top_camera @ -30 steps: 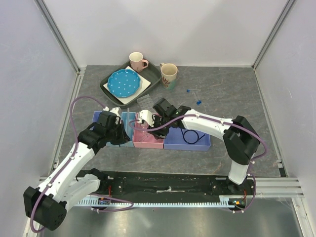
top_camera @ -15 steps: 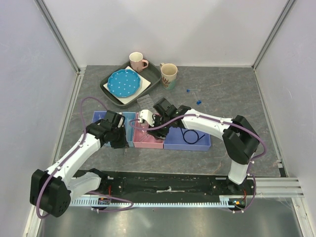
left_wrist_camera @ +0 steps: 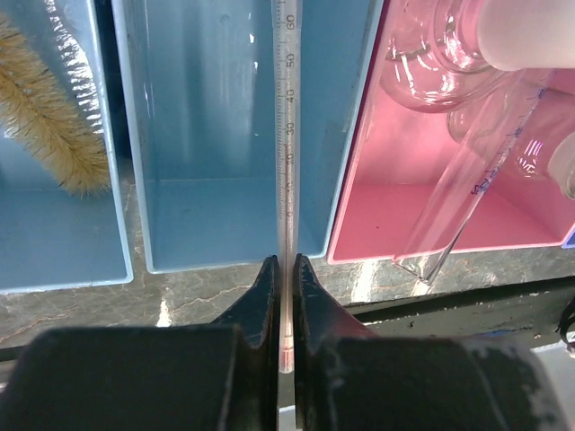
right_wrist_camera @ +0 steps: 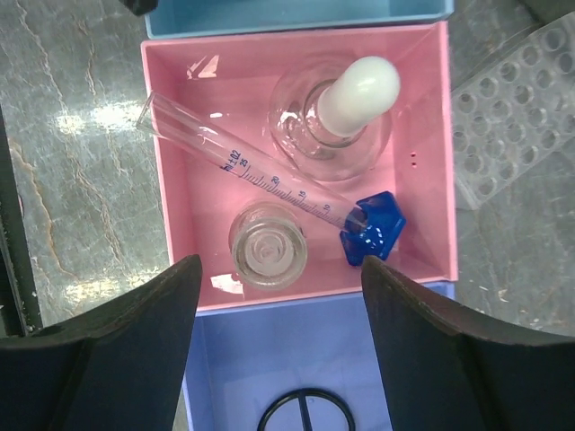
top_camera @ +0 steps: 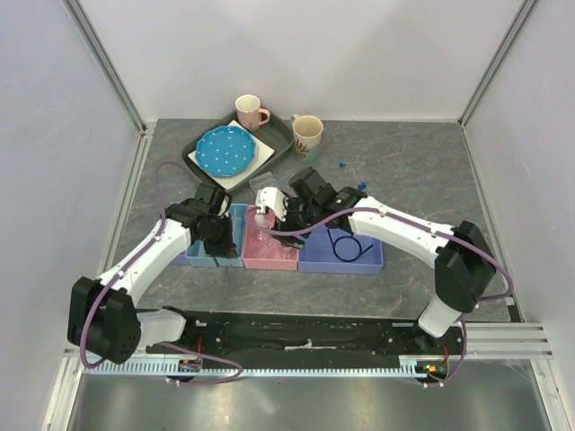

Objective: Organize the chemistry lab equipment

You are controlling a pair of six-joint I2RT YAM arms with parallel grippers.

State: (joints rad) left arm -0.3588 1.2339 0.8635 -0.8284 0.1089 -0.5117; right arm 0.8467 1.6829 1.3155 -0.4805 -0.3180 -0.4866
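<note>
My left gripper (left_wrist_camera: 285,269) is shut on a thin graduated glass rod (left_wrist_camera: 286,135), held lengthwise over the light-blue bin (left_wrist_camera: 128,135); in the top view this gripper (top_camera: 218,244) is at the bin's near edge. My right gripper (right_wrist_camera: 280,262) is open and empty above the pink bin (right_wrist_camera: 180,233). That bin holds a graduated cylinder (right_wrist_camera: 269,184) with a blue base (right_wrist_camera: 373,229), a round flask with a white stopper (right_wrist_camera: 355,94) and a small clear bottle (right_wrist_camera: 268,244). A black looped wire (right_wrist_camera: 305,392) lies in the purple bin (right_wrist_camera: 234,359).
A tan brush (left_wrist_camera: 49,117) lies in the leftmost blue bin. A clear welled tray (right_wrist_camera: 517,99) sits behind the pink bin. Blue-tipped sticks (top_camera: 350,165) and a blue piece (top_camera: 361,185) lie on the table. A dark tray (top_camera: 274,139) with the dotted plate (top_camera: 225,150) and two mugs (top_camera: 252,112) stand at the back.
My left arm has lowered its gripper a little over the light-blue bin. My right arm has raised its gripper, still over the pink bin.
</note>
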